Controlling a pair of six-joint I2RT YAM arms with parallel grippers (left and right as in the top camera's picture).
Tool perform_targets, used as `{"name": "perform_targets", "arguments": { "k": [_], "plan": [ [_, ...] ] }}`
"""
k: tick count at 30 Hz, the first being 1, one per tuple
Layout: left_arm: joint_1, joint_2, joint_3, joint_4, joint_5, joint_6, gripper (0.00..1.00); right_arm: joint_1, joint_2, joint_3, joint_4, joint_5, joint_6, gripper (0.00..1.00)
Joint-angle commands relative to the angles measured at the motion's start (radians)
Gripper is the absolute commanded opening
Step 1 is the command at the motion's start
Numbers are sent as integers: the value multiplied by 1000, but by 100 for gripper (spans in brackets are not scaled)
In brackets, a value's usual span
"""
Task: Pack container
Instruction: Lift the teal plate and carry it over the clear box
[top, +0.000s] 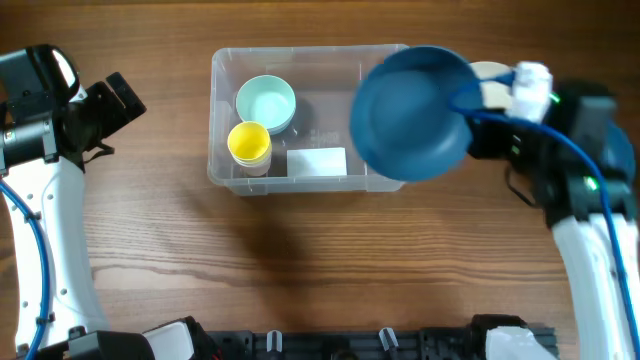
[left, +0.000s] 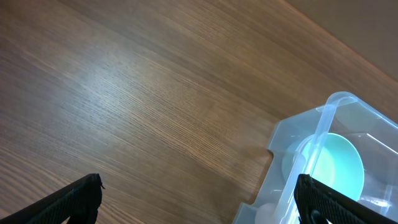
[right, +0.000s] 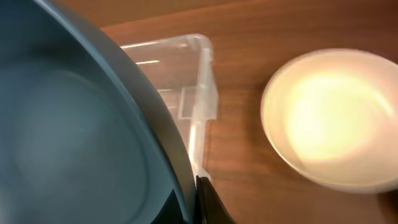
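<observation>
Grainy wooden table (top: 400, 260) carries the clear ribbed container (top: 320, 100) mid-table (rounded corners). Over its right end hangs a smooth round blue bowl (top: 410, 115), its rim clenched by the right gripper (right: 198, 199). Inside are a mint bowl (top: 265, 102) and a yellow cup (top: 249, 142). The left gripper (left: 198, 183) is spread wide, empty.

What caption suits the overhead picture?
Right gripper holds a blue bowl over the clear container, already holding a mint bowl and yellow cup.

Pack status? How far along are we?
Done: teal bowl and yellow cup sit in the container. In hand: right gripper holds the blue bowl above the container's right end. To do: set it in, then the cream bowl on the table. Left gripper is open, empty.
</observation>
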Motion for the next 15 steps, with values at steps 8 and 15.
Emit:
{"name": "perform_targets", "arguments": {
  "k": [8,15],
  "plan": [
    [5,-14,14,-1,11,-13,100,272,267,225,9,357,-27,4],
    [5,-14,14,-1,12,-13,100,291,415,225,18,373,-14,4]
  ]
}}
